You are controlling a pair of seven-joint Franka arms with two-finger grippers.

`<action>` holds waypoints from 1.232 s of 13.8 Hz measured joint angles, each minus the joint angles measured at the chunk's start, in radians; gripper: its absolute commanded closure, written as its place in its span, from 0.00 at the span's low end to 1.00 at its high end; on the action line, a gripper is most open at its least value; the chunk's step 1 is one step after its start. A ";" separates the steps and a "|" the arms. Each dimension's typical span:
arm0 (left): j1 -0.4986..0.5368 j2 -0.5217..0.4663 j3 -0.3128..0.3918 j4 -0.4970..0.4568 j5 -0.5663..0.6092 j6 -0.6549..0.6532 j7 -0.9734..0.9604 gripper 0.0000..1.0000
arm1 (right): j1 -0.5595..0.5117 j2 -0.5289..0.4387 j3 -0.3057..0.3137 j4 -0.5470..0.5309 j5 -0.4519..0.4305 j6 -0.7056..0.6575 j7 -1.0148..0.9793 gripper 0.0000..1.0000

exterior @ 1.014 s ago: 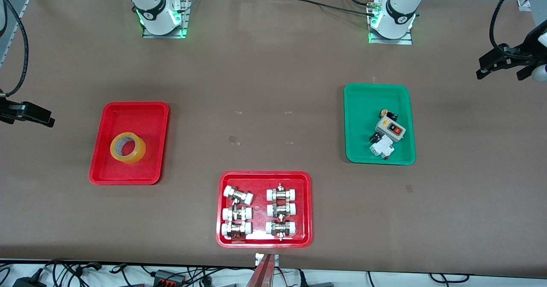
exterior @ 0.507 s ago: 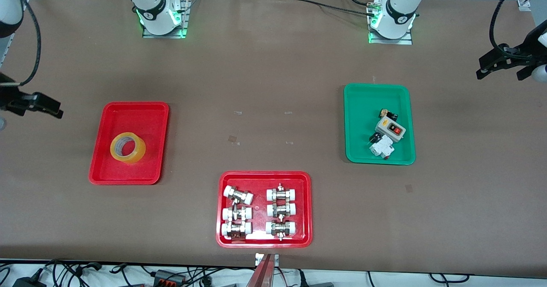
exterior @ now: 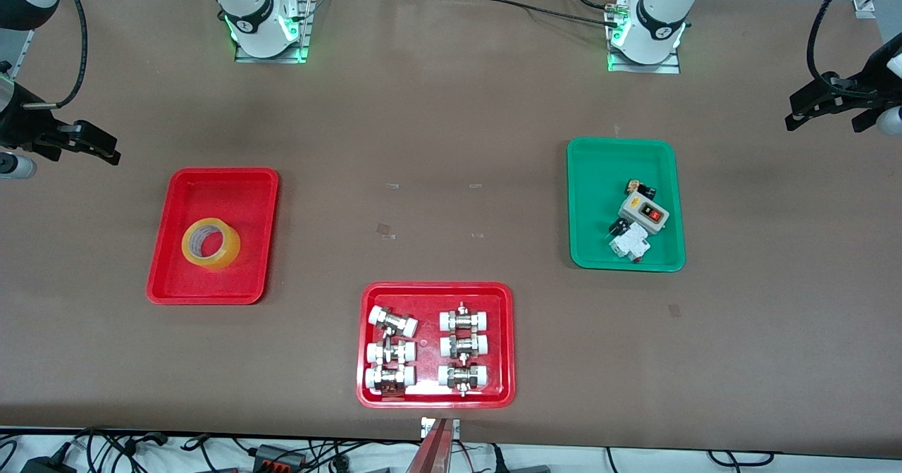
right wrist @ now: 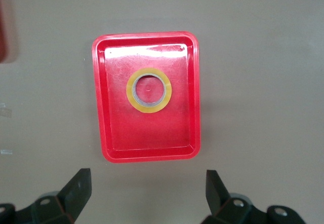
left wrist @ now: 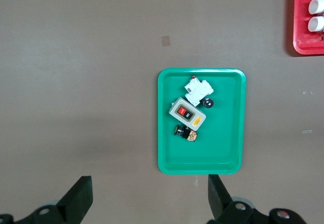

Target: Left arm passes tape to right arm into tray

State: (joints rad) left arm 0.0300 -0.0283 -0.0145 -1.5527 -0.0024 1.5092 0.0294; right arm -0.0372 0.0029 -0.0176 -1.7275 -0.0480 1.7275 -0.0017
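Lying flat in the tray (exterior: 161, 275) — the tape (exterior: 211, 243), fully visible.

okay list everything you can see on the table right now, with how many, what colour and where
Roll of translucent packing tape: one, yellow, lying flat in the plain red tray.
Plain shallow plastic tray: one, red, toward the right arm's end.
Tray of white-capped metal fittings: one, red, nearest the front camera.
Green tray: one, holding small electrical parts, toward the left arm's end.
Right gripper: black, open, empty, above the table's end.
Left gripper: black, open, empty, above the other end.
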 measured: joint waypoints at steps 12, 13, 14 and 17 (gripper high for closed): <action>0.000 0.000 0.000 0.000 0.000 -0.001 0.000 0.00 | 0.000 -0.009 0.000 0.000 0.014 0.001 -0.013 0.00; 0.000 0.000 0.000 0.000 0.000 -0.001 0.000 0.00 | -0.003 -0.013 0.000 0.000 0.014 0.001 -0.013 0.00; 0.000 0.000 0.000 0.000 0.000 -0.001 0.000 0.00 | -0.006 -0.017 0.000 0.000 0.014 0.001 -0.014 0.00; 0.000 0.000 0.000 0.000 0.000 -0.001 0.000 0.00 | -0.007 -0.022 0.001 0.000 0.014 -0.012 -0.017 0.00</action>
State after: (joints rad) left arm 0.0300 -0.0282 -0.0145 -1.5527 -0.0024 1.5086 0.0291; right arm -0.0440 -0.0191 -0.0164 -1.7277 -0.0336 1.7159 -0.0191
